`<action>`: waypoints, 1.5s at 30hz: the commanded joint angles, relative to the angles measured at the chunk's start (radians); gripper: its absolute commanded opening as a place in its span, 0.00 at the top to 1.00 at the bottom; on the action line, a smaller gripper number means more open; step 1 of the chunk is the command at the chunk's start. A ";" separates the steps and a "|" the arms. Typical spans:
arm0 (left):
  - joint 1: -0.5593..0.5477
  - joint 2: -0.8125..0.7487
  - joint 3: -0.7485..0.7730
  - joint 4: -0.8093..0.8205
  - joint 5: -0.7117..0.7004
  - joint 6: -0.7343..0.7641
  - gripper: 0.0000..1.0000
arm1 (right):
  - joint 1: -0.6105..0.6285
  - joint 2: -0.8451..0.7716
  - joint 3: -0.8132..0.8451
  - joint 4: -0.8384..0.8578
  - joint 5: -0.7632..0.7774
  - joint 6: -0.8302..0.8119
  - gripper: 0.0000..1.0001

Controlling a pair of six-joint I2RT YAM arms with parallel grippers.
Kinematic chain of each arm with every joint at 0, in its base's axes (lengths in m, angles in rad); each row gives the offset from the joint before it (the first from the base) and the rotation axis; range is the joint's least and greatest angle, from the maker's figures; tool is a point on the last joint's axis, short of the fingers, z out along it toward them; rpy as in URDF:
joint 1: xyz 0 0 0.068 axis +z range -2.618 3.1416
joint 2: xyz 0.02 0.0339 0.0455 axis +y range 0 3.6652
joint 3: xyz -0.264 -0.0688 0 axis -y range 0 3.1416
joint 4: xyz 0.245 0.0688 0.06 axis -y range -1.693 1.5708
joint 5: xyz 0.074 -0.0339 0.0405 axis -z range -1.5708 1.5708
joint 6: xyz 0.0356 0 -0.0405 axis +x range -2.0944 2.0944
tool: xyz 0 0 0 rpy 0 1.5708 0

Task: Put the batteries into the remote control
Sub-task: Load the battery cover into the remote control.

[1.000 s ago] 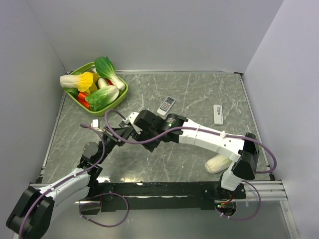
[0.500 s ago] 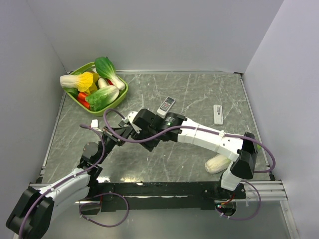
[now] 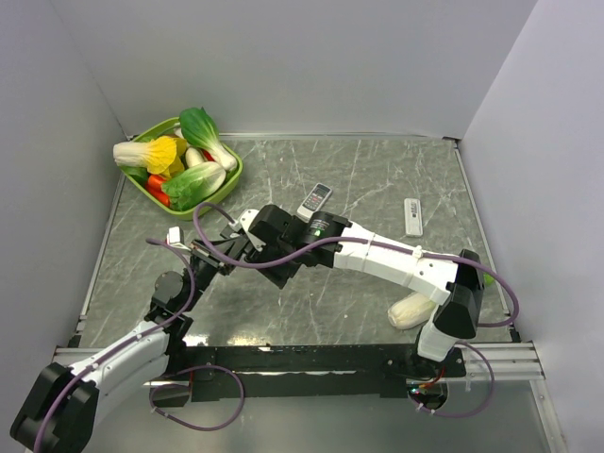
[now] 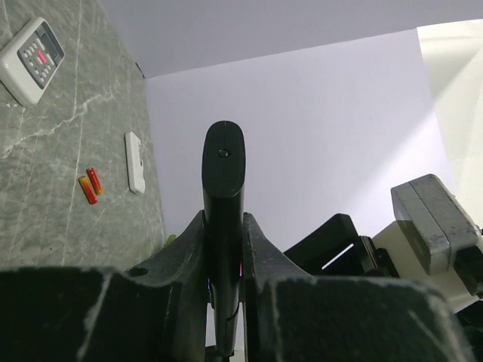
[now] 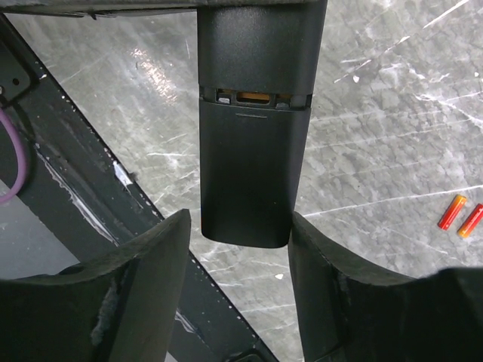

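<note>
Two-arm hold above a grey marbled stone tabletop (image 3: 377, 170). The left gripper (image 4: 223, 230) is clamped tight on a slim black plastic remote control (image 4: 223, 162), held clear of the table with its free end pointing at the right gripper (image 5: 240, 226). The right gripper's jaws stand about one remote-width apart, flanking the end of the matte black back cover (image 5: 253, 181); whether they press it cannot be told. The cover stands open only a crack, a narrow gap (image 5: 255, 96) showing a brass-coloured contact.

Two short orange-red cylindrical batteries (image 5: 453, 212) lie side by side and parallel on the table, well apart from the held remote (the right arm is judged the nearer one) and near a small white flat slab (image 4: 134, 162).

The next pull probably runs along the remote's long axis, away from the left gripper. Bare stone lies between remote and batteries; a grey-white keypad remote (image 3: 315, 198) rests near the right wrist.
</note>
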 commanded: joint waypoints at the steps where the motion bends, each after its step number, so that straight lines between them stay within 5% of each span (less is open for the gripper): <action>1: -0.004 -0.012 -0.108 0.046 -0.025 -0.032 0.98 | 0.007 0.017 0.050 -0.021 0.012 0.011 0.37; 13: -0.004 0.026 -0.121 0.091 -0.019 -0.055 0.98 | -0.012 -0.018 0.061 -0.002 0.031 0.024 0.21; 21: -0.004 0.008 -0.115 0.085 -0.020 -0.053 0.98 | -0.140 -0.185 -0.096 0.176 -0.236 0.110 0.11; 29: -0.005 0.003 -0.104 0.105 -0.011 -0.056 0.98 | -0.325 -0.345 -0.367 0.518 -0.488 0.314 0.14; 45: -0.005 -0.015 -0.079 0.154 0.024 -0.072 0.98 | -0.373 -0.262 -0.482 0.838 -0.741 0.524 0.25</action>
